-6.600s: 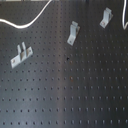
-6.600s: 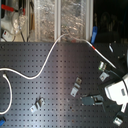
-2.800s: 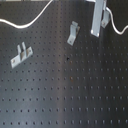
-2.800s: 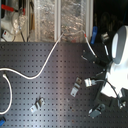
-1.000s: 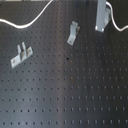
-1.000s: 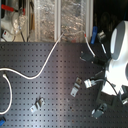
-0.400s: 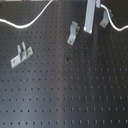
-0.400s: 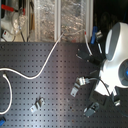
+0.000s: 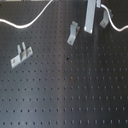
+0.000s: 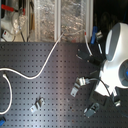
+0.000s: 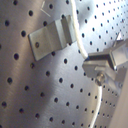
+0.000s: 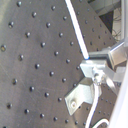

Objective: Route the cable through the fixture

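Step – threading | thin white flexible cable (image 11: 80, 40) clamped in metal gripper (image 11: 97, 67), jaws pinched on it beside the bent grey metal bracket (image 11: 52, 35) | next – guide cable toward bracket's twelve o'clock slot

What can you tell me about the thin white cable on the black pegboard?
The thin white cable is a slim, smooth, flexible cord lying in loose curves on the black perforated board. In the first wrist view it passes beside a grey metal bracket and into the gripper, which is closed on it.
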Robot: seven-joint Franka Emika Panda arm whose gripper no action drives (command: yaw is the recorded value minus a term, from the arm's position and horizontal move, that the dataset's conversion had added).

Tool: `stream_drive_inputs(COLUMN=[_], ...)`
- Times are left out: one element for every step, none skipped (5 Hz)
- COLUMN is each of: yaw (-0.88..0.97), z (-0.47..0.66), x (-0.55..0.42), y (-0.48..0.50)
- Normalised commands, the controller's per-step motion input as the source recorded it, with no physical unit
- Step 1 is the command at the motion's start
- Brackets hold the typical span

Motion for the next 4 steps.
stream_drive_inputs(yaw=[0.00, 0.00, 0.00, 0.00], z=[0.28, 0.23, 0.23, 0.37], x=[0.160, 0.192, 0.086, 0.000], y=[-0.069, 0.042, 0.190, 0.149])
